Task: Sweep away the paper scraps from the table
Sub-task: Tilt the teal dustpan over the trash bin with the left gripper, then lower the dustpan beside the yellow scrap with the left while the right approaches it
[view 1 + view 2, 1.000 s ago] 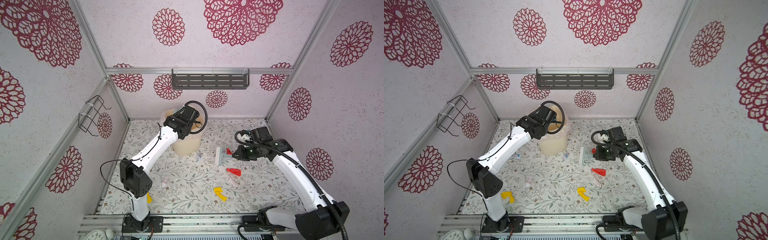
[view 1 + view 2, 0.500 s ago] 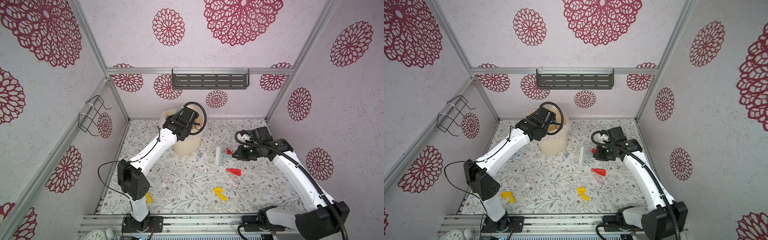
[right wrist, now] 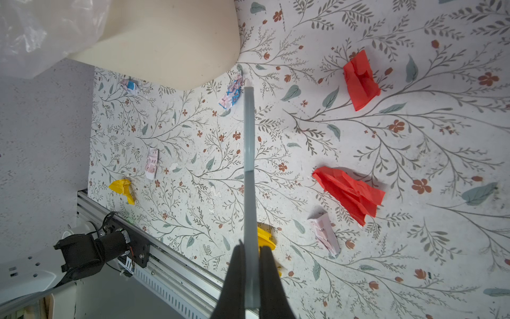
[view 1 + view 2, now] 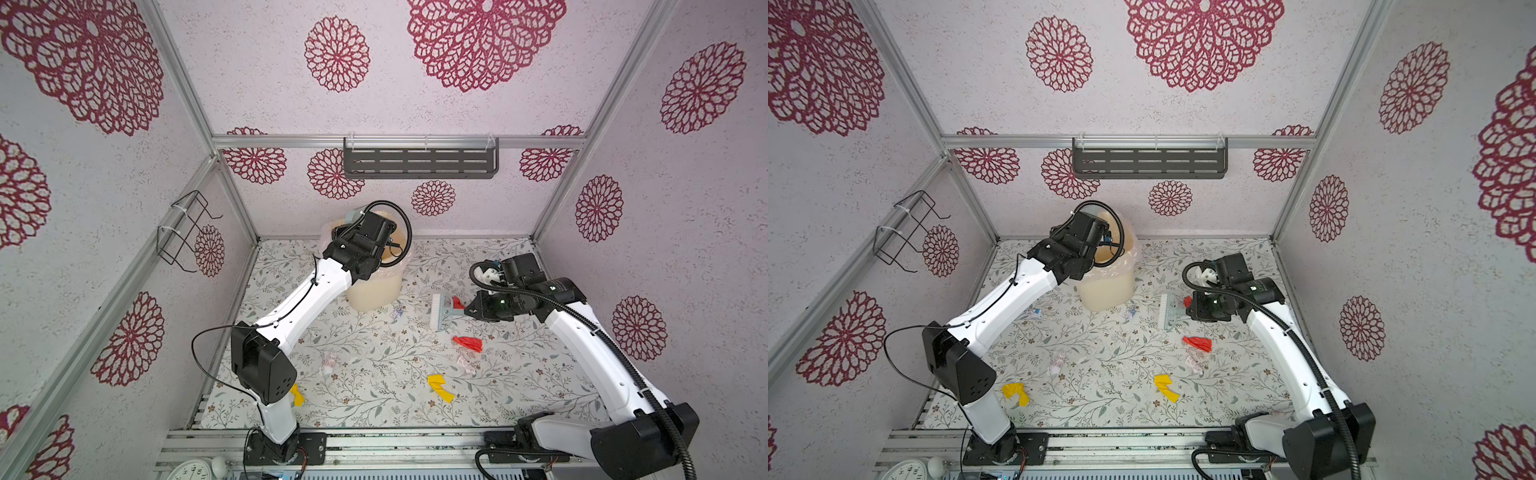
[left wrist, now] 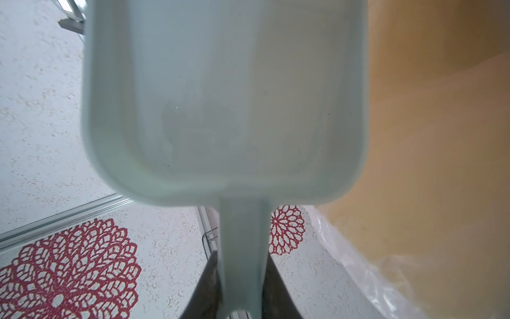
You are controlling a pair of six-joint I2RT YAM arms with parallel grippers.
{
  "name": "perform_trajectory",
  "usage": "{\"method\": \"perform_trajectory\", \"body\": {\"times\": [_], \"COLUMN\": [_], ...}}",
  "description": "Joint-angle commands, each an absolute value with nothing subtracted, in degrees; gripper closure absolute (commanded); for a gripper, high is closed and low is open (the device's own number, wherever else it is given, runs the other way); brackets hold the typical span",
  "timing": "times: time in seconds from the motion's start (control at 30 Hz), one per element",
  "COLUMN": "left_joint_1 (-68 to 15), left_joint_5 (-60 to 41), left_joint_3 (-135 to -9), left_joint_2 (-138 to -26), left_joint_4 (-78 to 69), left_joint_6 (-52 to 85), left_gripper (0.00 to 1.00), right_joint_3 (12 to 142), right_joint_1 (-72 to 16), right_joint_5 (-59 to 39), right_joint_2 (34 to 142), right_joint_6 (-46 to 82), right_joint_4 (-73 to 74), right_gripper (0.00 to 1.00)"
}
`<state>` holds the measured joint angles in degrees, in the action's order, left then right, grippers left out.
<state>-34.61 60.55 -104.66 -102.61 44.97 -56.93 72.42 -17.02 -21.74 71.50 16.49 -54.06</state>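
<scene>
Left gripper (image 5: pixel 241 272): my fingers are clamped on the handle of the pale blue dustpan (image 5: pixel 220 96), holding it at the mouth of the cream bin (image 4: pixel 376 291) at the back of the table (image 4: pixel 374 399). Right gripper (image 3: pixel 251 265): my fingers are pressed tight on the thin handle of the hand brush (image 4: pixel 440 312), beside the bin. The paper scraps (image 3: pixel 349 193) lie loose on the table, two red ones by the brush, yellow and pale ones nearer the front.

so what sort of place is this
Probably a robot test cell, not a real room: wallpapered panels in an aluminium frame, left arm and right arm mounted on a rail at the table front.
</scene>
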Motion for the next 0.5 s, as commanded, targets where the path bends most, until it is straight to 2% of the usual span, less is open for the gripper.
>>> {"method": "perform_trajectory", "body": {"times": [0.0,0.33,0.47], "left_joint_1": [-35.04,-40.5,-46.08], "left_joint_5": [60.43,49.25,42.19], "left_joint_3": [-107.16,-118.06,-115.96], "left_joint_2": [-100.56,-97.5,-94.67], "left_joint_4": [46.17,65.88,70.36], "left_joint_6": [-53.44,-28.63,-17.68], "left_gripper": [1.0,1.0,1.0], "right_joint_3": [73.47,72.88,72.91], "right_joint_1": [-16.88,-17.6,-21.97], "right_joint_5": [-22.2,-20.26,-15.34], "right_joint_2": [69.81,67.41,66.07], "right_joint_6": [15.73,15.6,16.22], "right_joint_4": [-54.64,-59.14,-63.39], "right_gripper": [1.0,1.0,1.0]}}
